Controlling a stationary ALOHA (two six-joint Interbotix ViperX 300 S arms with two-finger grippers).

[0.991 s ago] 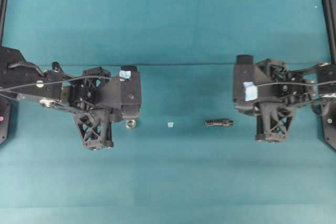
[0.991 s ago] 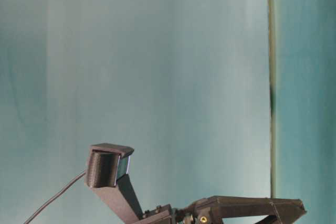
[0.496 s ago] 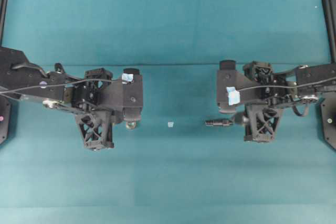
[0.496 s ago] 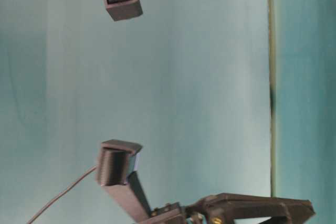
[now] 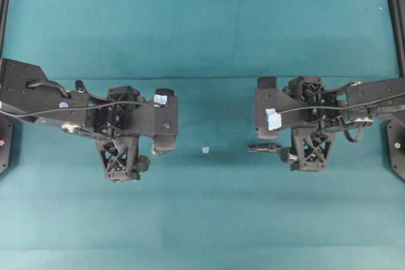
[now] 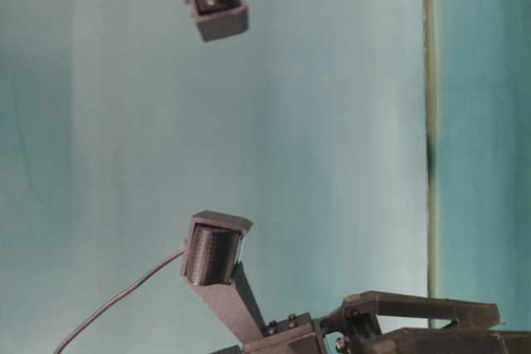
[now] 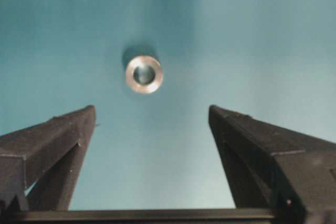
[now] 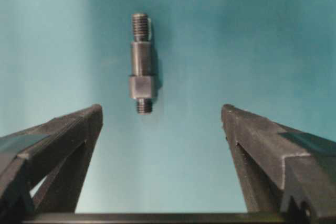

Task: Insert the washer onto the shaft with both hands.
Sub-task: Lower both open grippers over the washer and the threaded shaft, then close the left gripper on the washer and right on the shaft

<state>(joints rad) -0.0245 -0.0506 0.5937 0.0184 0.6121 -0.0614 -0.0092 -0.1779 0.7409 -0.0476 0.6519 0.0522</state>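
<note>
Both grippers, left [image 7: 152, 116] and right [image 8: 161, 114], gape empty; from overhead the left arm hides the washer [image 7: 144, 74], the right leaves nearly all of the shaft [image 8: 142, 62] in view.

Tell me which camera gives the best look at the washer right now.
The left wrist view: the washer lies flat on the teal surface, centre hole plain, ahead of the open left end effector. Overhead, the arm hides nearly all of it. The table-level and right wrist views do not show it.
</note>
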